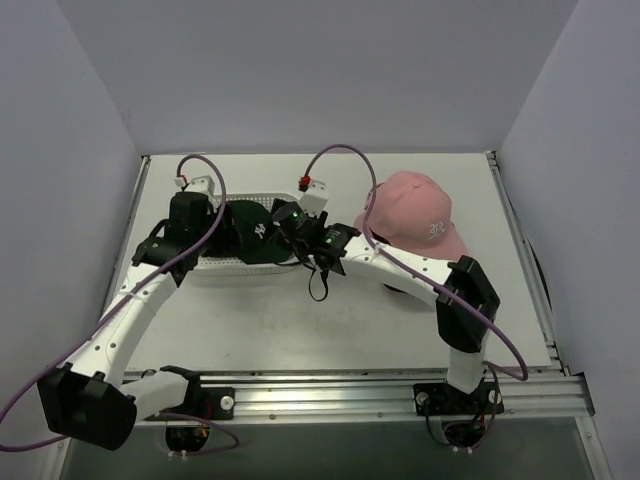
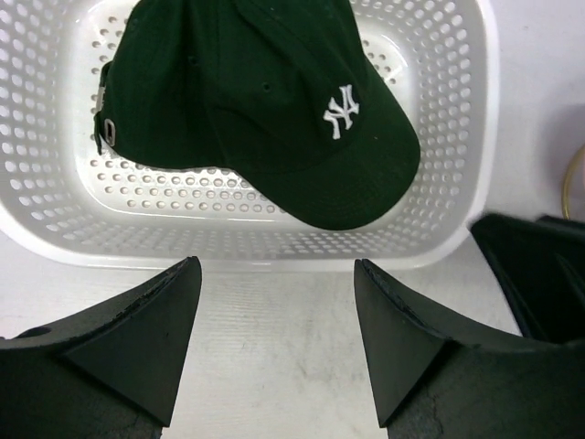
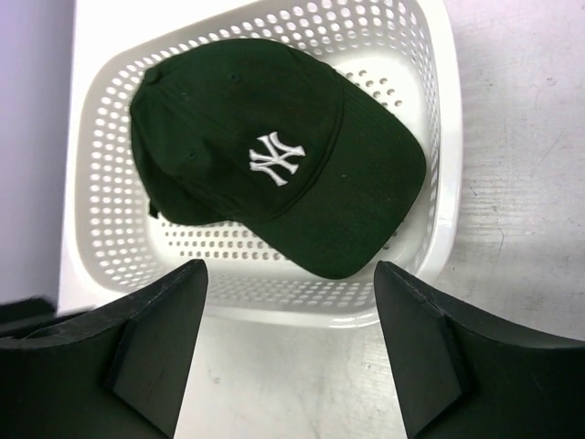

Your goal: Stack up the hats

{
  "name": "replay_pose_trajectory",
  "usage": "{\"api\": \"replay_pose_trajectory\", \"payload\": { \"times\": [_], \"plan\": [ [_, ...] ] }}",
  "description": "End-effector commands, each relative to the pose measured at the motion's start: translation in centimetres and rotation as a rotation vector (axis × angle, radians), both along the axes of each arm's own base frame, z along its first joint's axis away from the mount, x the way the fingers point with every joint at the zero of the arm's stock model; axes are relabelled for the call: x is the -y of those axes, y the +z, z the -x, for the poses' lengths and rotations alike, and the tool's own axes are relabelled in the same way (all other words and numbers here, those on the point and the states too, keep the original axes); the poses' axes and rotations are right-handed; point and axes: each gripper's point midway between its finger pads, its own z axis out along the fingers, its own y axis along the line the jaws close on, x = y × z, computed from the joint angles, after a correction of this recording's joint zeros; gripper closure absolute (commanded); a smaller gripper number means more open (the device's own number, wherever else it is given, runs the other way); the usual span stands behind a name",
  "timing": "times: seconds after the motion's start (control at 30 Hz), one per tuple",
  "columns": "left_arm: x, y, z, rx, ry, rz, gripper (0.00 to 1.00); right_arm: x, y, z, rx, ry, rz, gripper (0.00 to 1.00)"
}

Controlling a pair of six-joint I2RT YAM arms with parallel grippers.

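Left claw (image 2: 276, 265): fingers apart, nothing between them. It hovers over bare worktop (image 2: 274, 347), just short of the basket's (image 2: 55, 229) near wall.
Right claw (image 3: 291, 267): fingers apart too, and empty, poised at the basket's rim. In the top view the two claws sit close together.
Dark hat (image 2: 265, 101): lies crown-up inside the basket with its logo showing. In both wrist views the brim points to about 5 o'clock, towards the wall nearest the claws.
Pink hat (image 1: 415, 215): at 2 o'clock on the worktop, crown up and well apart from the basket. We cannot tell what it rests on.
Step, as we judge it: fetch the dark hat out of the basket so it can go onto the pink one.
Grip: we would take the brim, which is the stiffest part and the part closest to us. One finger goes under its edge and one over, closing on the brim alone and not on the perforated wall.
Lift: straight up until brim and crown clear the rim, then across towards 2 o'clock.
Spare claw: we would keep it back, or press it on the basket's rim, since a light basket may rise with the hat.
Risk: two claws at one basket may knock together, so we would move one at a time.
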Motion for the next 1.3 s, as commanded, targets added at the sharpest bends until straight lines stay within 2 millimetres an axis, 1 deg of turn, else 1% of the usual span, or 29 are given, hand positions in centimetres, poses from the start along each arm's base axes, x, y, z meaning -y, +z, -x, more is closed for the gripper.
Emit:
{"api": "replay_pose_trajectory", "payload": {
  "times": [0.0, 0.03, 0.07, 0.13, 0.17, 0.23, 0.27, 0.3, 0.33, 0.37, 0.4, 0.43, 0.47, 0.53, 0.57, 0.63, 0.67, 0.7, 0.77, 0.83, 0.97, 1.0, 1.07, 1.1, 1.17, 1.2, 1.27],
  "plan": [
    [-0.8, 1.6, -2.2, 0.046, 0.089, -0.002, 0.24, 0.8, 2.9, 0.7, 0.047, 0.015, -0.039, 0.31],
    [-1.0, 1.3, -2.5, 0.042, 0.101, -0.008, 0.24, 0.9, 3.6, 1.0, 0.054, 0.023, -0.059, 0.31],
    [-0.9, 0.7, -3.0, 0.031, 0.111, -0.012, 0.24, 1.1, 3.4, 1.2, 0.051, 0.029, -0.055, 0.31],
    [-1.1, 0.4, -4.0, 0.042, 0.136, -0.014, 0.24, 1.2, 4.1, 1.6, 0.060, 0.039, -0.070, 0.31],
    [-1.1, -0.4, -4.5, 0.024, 0.152, -0.017, 0.24, 1.3, 4.1, 1.7, 0.059, 0.046, -0.068, 0.31],
    [-1.3, -0.8, -5.5, 0.034, 0.180, -0.028, 0.24, 1.6, 4.2, 2.1, 0.060, 0.052, -0.069, 0.31],
    [-1.3, -1.6, -6.0, 0.022, 0.199, -0.029, 0.24, 1.7, 4.3, 2.2, 0.062, 0.052, -0.072, 0.31],
    [-1.2, -1.2, -7.1, 0.062, 0.214, -0.015, 0.24, 1.9, 3.8, 2.4, 0.058, 0.056, -0.064, 0.31],
    [-1.3, -2.2, -7.4, 0.053, 0.234, -0.001, 0.24, 2.0, 4.0, 2.6, 0.060, 0.058, -0.067, 0.31],
    [-1.2, -2.5, -7.8, 0.058, 0.239, 0.015, 0.24, 1.8, 4.4, 2.4, 0.076, 0.059, -0.089, 0.31],
    [-1.0, -2.1, -8.7, 0.094, 0.242, 0.040, 0.24, 1.9, 4.1, 2.5, 0.073, 0.059, -0.085, 0.31],
    [-0.8, -2.4, -9.0, 0.095, 0.245, 0.051, 0.24, 2.0, 4.4, 2.5, 0.081, 0.057, -0.093, 0.31],
    [-0.5, -3.2, -9.5, 0.080, 0.241, 0.057, 0.24, 2.1, 4.3, 2.5, 0.082, 0.052, -0.096, 0.31],
    [-0.3, -3.6, -10.3, 0.076, 0.252, 0.057, 0.25, 2.1, 4.0, 2.7, 0.082, 0.062, -0.098, 0.31],
    [-0.2, -4.2, -10.8, 0.066, 0.258, 0.060, 0.25, 2.1, 3.8, 2.7, 0.082, 0.065, -0.092, 0.31],
    [-0.2, -4.9, -11.2, 0.053, 0.264, 0.052, 0.25, 2.0, 3.5, 2.8, 0.074, 0.074, -0.079, 0.31],
    [-0.2, -5.6, -11.4, 0.037, 0.273, 0.049, 0.25, 2.2, 3.3, 2.8, 0.070, 0.073, -0.074, 0.31],
    [-0.2, -6.0, -11.6, 0.036, 0.276, 0.049, 0.26, 2.2, 3.2, 2.8, 0.071, 0.073, -0.070, 0.31],
    [-0.4, -7.0, -11.5, 0.019, 0.295, 0.046, 0.27, 2.3, 3.0, 2.9, 0.068, 0.076, -0.065, 0.31],
    [-0.5, -7.5, -11.4, 0.012, 0.308, 0.050, 0.28, 2.4, 2.8, 2.8, 0.069, 0.074, -0.058, 0.31],
    [-0.3, -8.5, -11.4, 0.016, 0.308, 0.056, 0.35, 2.5, 2.6, 2.7, 0.068, 0.073, -0.049, 0.31],
    [-0.4, -8.7, -11.4, 0.014, 0.310, 0.053, 0.40, 2.6, 2.3, 2.7, 0.064, 0.072, -0.044, 0.31],
    [-0.4, -9.1, -11.5, 0.007, 0.317, 0.047, 0.48, 2.4, 2.1, 2.7, 0.062, 0.073, -0.047, 0.31],
    [-0.4, -9.1, -11.7, 0.011, 0.318, 0.048, 0.56, 2.4, 2.0, 2.7, 0.061, 0.073, -0.047, 0.31],
    [-0.4, -9.2, -11.9, 0.010, 0.319, 0.044, 0.64, 2.3, 1.7, 2.7, 0.056, 0.073, -0.043, 0.31],
    [-0.5, -9.2, -11.9, 0.010, 0.316, 0.041, 0.72, 2.4, 1.6, 2.7, 0.054, 0.070, -0.043, 0.31],
    [-0.7, -9.2, -12.0, 0.010, 0.324, 0.028, 0.78, 2.5, 1.4, 2.8, 0.049, 0.072, -0.042, 0.31]
  ]
}}
